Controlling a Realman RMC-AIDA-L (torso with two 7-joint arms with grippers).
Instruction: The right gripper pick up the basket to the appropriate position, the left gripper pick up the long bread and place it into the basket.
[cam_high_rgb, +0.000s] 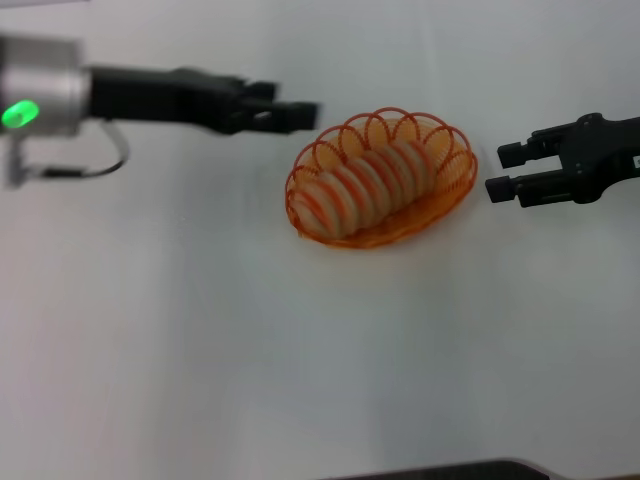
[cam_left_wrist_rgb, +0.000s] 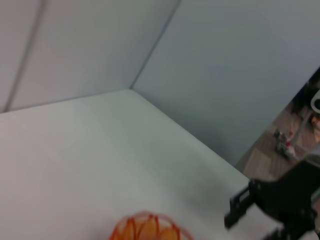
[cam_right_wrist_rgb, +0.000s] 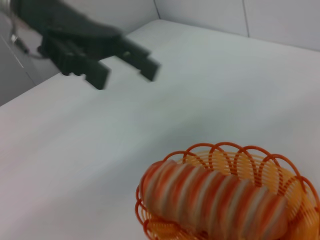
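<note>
The orange wire basket (cam_high_rgb: 445, 190) stands on the white table at mid-table. The striped long bread (cam_high_rgb: 365, 183) lies inside it, lengthwise. Both also show in the right wrist view, the basket (cam_right_wrist_rgb: 260, 167) with the bread (cam_right_wrist_rgb: 215, 197) in it. My left gripper (cam_high_rgb: 305, 115) is open and empty, just left of and above the basket's far left end. It appears in the right wrist view (cam_right_wrist_rgb: 127, 70) too. My right gripper (cam_high_rgb: 503, 170) is open and empty, just right of the basket, not touching it. The left wrist view shows the basket's rim (cam_left_wrist_rgb: 150, 229) and the right gripper (cam_left_wrist_rgb: 235, 212).
The white table (cam_high_rgb: 300, 360) has walls at its far side (cam_left_wrist_rgb: 225, 75). A dark edge (cam_high_rgb: 470, 470) shows at the front of the head view.
</note>
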